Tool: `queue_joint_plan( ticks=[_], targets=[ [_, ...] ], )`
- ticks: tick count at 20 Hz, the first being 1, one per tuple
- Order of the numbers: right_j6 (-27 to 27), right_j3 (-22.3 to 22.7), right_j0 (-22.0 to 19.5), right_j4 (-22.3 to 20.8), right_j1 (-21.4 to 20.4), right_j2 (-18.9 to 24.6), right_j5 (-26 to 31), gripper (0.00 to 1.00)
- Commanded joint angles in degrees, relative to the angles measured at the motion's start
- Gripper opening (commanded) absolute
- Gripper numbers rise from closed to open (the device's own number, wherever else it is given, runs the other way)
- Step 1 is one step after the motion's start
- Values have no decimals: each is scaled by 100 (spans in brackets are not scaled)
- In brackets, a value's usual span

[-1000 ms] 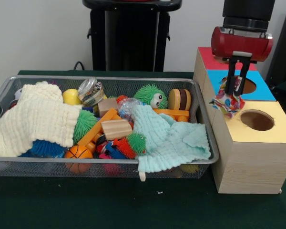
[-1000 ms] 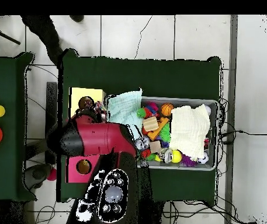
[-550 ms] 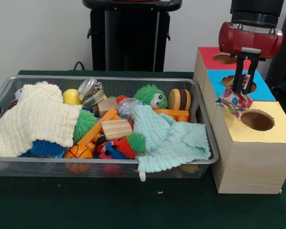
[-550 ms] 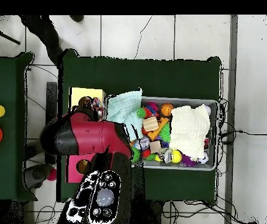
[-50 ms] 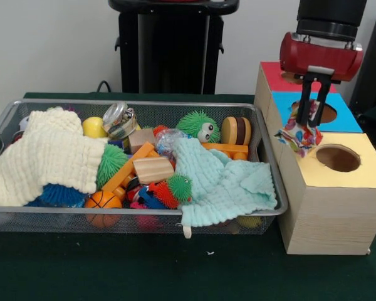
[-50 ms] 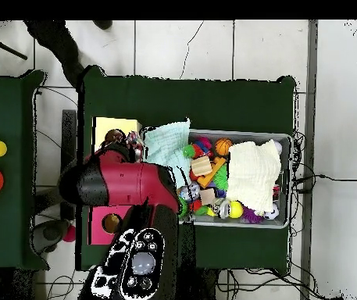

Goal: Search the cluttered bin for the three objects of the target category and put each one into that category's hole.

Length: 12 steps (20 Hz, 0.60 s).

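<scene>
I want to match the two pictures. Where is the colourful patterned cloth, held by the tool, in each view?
Front view: the colourful cloth hangs at the right, by the blue and yellow box tops.
Overhead view: the cloth peeks out at the arm's upper edge, left of the bin.
Shared landmark: the yellow box top.

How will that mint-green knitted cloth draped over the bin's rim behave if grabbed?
The mint-green knitted cloth is probably floppy: it sags over the wire mesh bin rim in folds. It looks light. Lifted, it may drag neighbours like the spiky orange ball touching its edge.
</scene>
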Motion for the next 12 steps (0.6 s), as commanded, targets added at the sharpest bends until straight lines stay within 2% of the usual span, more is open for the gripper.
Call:
queue_joint_plan(
  ticks=[1,7,12],
  targets=[
    [1341,-115,94,275,435,27,-38,0],
    [1531,-107,235,577,512,32,-14,0],
    [1479,-62,267,766,473,66,45,0]
  ],
)
